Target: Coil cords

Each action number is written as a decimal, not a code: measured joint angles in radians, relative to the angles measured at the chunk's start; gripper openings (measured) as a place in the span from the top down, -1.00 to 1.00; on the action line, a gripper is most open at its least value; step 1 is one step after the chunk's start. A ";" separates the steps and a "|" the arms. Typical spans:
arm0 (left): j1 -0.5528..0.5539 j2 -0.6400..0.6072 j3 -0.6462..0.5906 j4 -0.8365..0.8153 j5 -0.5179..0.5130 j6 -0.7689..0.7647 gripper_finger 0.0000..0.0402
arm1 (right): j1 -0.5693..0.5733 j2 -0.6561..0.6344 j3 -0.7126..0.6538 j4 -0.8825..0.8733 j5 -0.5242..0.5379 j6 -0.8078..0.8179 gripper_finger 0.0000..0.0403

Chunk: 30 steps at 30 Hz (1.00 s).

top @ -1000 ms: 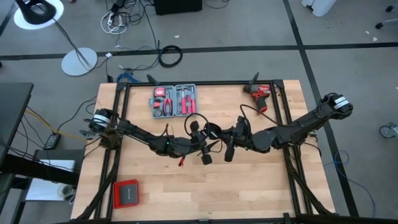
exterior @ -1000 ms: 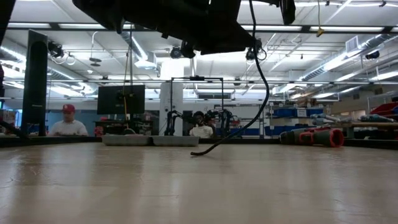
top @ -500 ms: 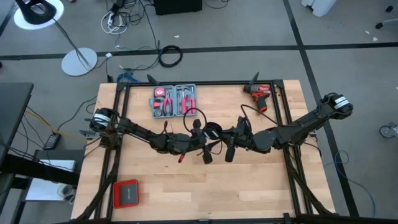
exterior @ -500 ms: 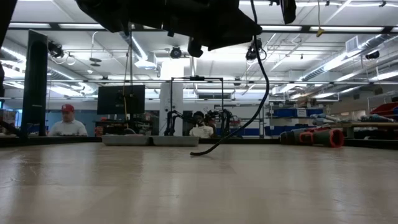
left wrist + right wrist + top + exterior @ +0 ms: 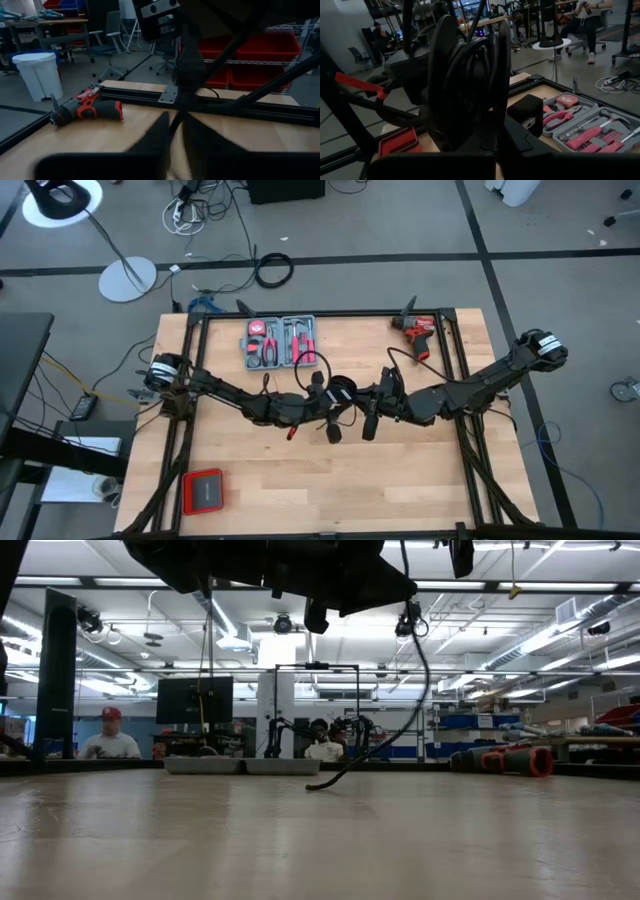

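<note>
- High view: both arms meet over the middle of the worktop (image 5: 400, 480), wrists nearly touching. We judge a clash likely if either one swings in while winding.
- Grey tool case (image 5: 281, 341) sits near the far edge, just beyond the left arm. A wide loop could catch on its open lid or tools.
- Red drill (image 5: 417, 330) is at the far right corner and the flat red case (image 5: 203, 491) at the near left. Both are well apart from the action, so low risk.
- Cords (image 5: 340, 392): the wound part hangs in the air between the two end effectors, off the worktop.
- Right end effector (image 5: 495, 145) is clenched on the coil (image 5: 470, 85), loops upright just ahead of its fingers.
- Left end effector (image 5: 175, 135) is just beside the coil. It is nearly shut; we cannot tell whether it is still closing. If it misses the strand, loops may spring loose.
- Loose tail (image 5: 420, 690) droops from the arms, tip resting on the worktop. Dragging it could snag or pull the coil out of the grip.
</note>
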 joint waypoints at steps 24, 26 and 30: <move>-0.066 -0.202 0.000 -0.448 -0.049 0.076 1.00 | 0.050 -0.008 -0.001 -0.127 0.045 -0.026 1.00; -0.069 -0.227 0.000 -0.501 -0.056 0.076 1.00 | 0.050 -0.008 -0.001 -0.135 0.045 -0.025 1.00; -0.072 -0.280 0.000 -0.585 -0.057 0.076 1.00 | 0.050 -0.008 -0.001 -0.173 0.018 -0.010 1.00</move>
